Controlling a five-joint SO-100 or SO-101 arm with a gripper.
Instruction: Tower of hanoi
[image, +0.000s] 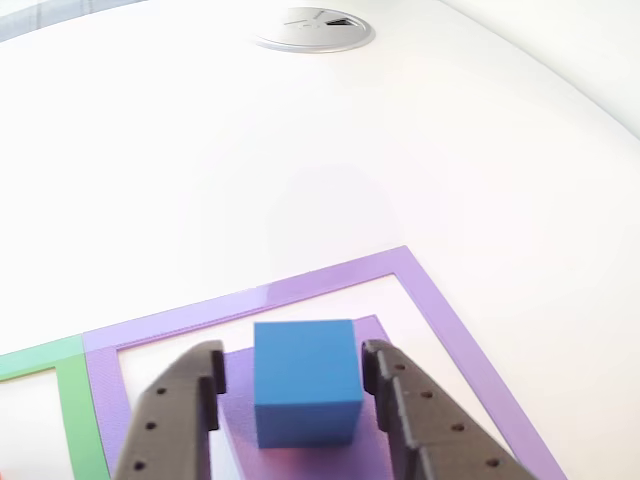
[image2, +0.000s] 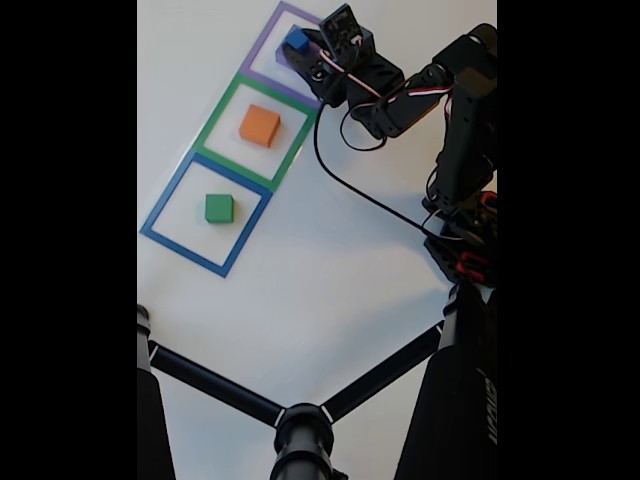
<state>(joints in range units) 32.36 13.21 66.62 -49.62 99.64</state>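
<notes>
A blue cube (image: 305, 380) sits on a flat purple block (image: 300, 462) inside the purple tape square (image: 330, 275). My gripper (image: 294, 365) is open and straddles the cube: the left finger (image: 190, 400) stands a little off it, the right finger (image: 400, 400) is close against its side. In the fixed view the gripper (image2: 305, 50) reaches over the blue cube (image2: 296, 40) at the top. An orange block (image2: 260, 126) lies in the green square (image2: 218, 110), and a small green block (image2: 219, 208) lies in the blue square (image2: 165, 205).
A round metal cable port (image: 312, 28) is set in the white table at the far edge. A black cable (image2: 370, 195) runs from the arm across the table. Black tripod legs (image2: 300, 430) cross the bottom of the fixed view.
</notes>
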